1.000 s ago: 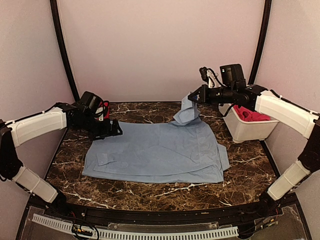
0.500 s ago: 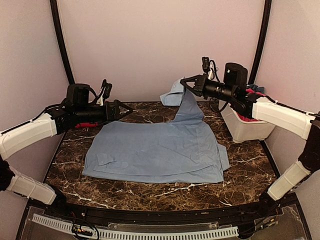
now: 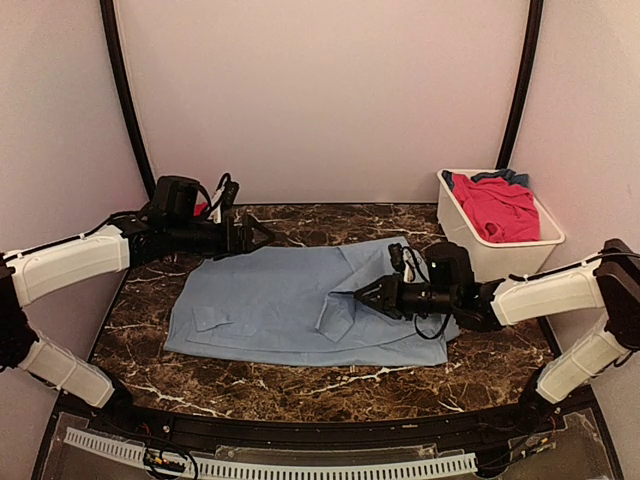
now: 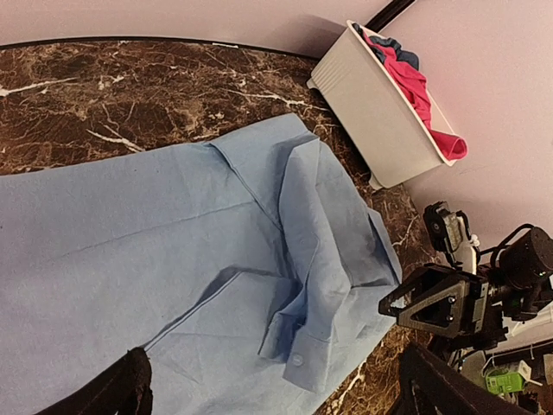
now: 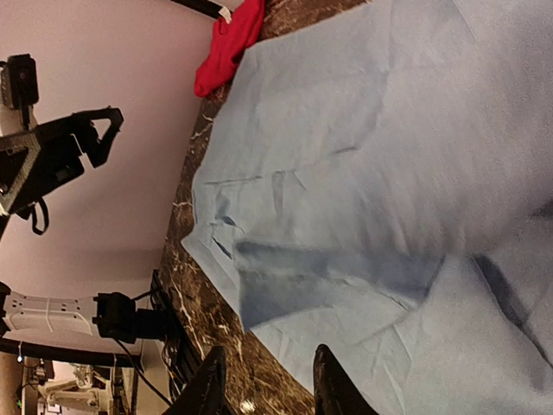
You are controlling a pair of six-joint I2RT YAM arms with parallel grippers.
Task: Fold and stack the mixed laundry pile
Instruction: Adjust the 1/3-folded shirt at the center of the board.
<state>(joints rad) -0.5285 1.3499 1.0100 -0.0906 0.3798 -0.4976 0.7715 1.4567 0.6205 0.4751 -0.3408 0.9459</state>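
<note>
A: Well, what is seen to be changed in the last second?

B: The sleeve (image 3: 345, 298) on the right side of the light-blue shirt (image 3: 260, 310) was held up high over the far right corner a second ago. It is now laid across the body of the shirt. The right gripper (image 3: 358, 296) is brought down low with it. Its fingers are parted a little, and in the wrist view a gap is seen between them with no cloth pinched there.

A: And the left gripper (image 3: 258, 237)?

B: It is held spread wide, with nothing gripped, above the far left edge of the shirt, and has been raised and shifted a little to the right.

A: Where is the laundry found?

B: The shirt is spread flat in the middle of the table (image 3: 300, 385). A red piece (image 3: 497, 208) and a darker blue one (image 3: 505, 178) are left in the white tub (image 3: 495, 262) at the far right. Another red piece (image 5: 226, 39) is seen beyond the shirt's far left edge.

A: What is meant by that for the task?

B: One sleeve fold is judged done. Further folds of the shirt are still needed and the other pieces are untouched, so the work is judged to be at an early stage.
</note>
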